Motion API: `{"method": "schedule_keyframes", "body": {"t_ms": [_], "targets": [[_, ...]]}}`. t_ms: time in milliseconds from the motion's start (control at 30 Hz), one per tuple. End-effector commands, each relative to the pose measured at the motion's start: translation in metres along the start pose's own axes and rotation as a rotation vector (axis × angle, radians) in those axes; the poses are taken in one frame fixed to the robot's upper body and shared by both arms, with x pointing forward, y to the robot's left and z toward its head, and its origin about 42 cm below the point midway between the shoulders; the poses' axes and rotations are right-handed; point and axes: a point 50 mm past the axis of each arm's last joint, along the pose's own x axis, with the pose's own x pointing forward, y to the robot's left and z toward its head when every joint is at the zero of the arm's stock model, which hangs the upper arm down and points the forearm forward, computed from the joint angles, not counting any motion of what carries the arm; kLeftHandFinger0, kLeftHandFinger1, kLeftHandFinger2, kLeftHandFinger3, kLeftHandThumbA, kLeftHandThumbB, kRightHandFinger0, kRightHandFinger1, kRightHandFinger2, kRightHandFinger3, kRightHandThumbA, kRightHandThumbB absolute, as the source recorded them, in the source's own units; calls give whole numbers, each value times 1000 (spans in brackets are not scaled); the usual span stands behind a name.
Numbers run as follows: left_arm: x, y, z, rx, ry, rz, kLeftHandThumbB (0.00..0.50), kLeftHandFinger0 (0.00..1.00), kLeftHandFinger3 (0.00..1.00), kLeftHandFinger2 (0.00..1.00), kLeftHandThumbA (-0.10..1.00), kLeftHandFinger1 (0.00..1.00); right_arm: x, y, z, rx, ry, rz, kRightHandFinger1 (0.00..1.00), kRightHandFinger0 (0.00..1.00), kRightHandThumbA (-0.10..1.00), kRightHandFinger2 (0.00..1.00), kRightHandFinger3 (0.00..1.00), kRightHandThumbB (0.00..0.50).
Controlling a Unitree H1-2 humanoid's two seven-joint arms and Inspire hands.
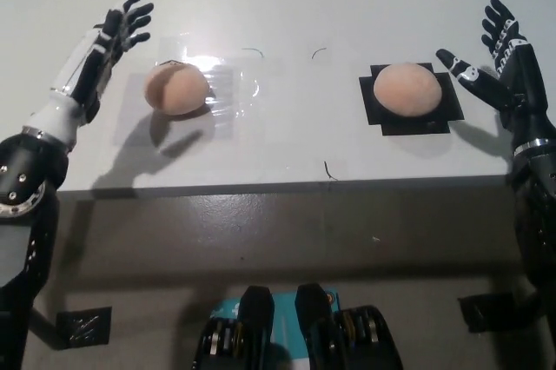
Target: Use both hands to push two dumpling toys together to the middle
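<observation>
Two peach-coloured, rounded dumplings sit on the white table (287, 140). The left dumpling (176, 89), upper left of the frame, lies on a clear sheet (228, 85); the right dumpling (406, 89), upper right, on a black square (380, 115). Both are slightly wider than tall, long axis across the frame. The left hand (115, 33) and right hand (501, 56) flank them, fingers spread, holding nothing.

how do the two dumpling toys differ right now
The left dumpling toy lies on a clear glossy sheet; the right dumpling toy lies on a black mat. The left one bears a dark mark on top; the right one looks plain. Both are rounded, peach-coloured, and untouched by either hand.
</observation>
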Motion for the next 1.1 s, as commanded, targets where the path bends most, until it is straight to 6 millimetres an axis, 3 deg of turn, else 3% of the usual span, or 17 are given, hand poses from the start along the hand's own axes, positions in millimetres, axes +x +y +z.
{"method": "schedule_keyframes", "body": {"t_ms": [0,67,133,233,400,500,733,833,867,933,1067], "targets": [[28,18,27,77,-9,-20,359,1000,1000,1000,1000,1000,26,-10,32,-24,-122,-30,1000,1000,1000,1000,1000,301],[35,21,27,122,9,-19,376,1000,1000,1000,1000,1000,26,-13,29,-21,-108,-31,1000,1000,1000,1000,1000,282],[42,26,28,142,34,-13,452,1000,1000,1000,1000,1000,27,-13,27,-19,-99,-34,1000,1000,1000,1000,1000,263],[55,34,25,166,46,-14,494,1000,1000,1000,1000,1000,27,-12,22,-11,-76,-37,1000,1000,1000,1000,1000,267],[72,48,28,241,90,-4,495,1000,1000,1000,1000,1000,27,-10,20,-5,-81,-35,1000,1000,1000,1000,1000,302],[82,56,27,207,82,9,431,1000,1000,1000,1000,1000,27,-9,19,-7,-83,-33,1000,1000,1000,1000,1000,295],[85,67,14,205,131,19,399,1000,1000,1000,1000,1000,25,-10,15,-2,-73,-37,1000,1000,1000,1000,1000,285],[79,68,5,216,145,30,423,1000,1000,1000,1000,1000,23,-7,12,-1,-66,-34,1000,1000,1000,1000,1000,291],[78,67,3,205,154,32,468,1000,1000,1000,1000,1000,22,-6,11,-1,-63,-33,1000,1000,1000,1000,1000,294],[75,66,-2,195,155,36,497,1000,1000,1000,1000,1000,21,-5,8,4,-60,-28,1000,1000,1000,1000,1000,290],[67,60,-16,188,178,54,500,1000,1000,1000,1000,1000,17,-2,3,6,-50,-22,1000,1000,1000,1000,1000,276]]}}
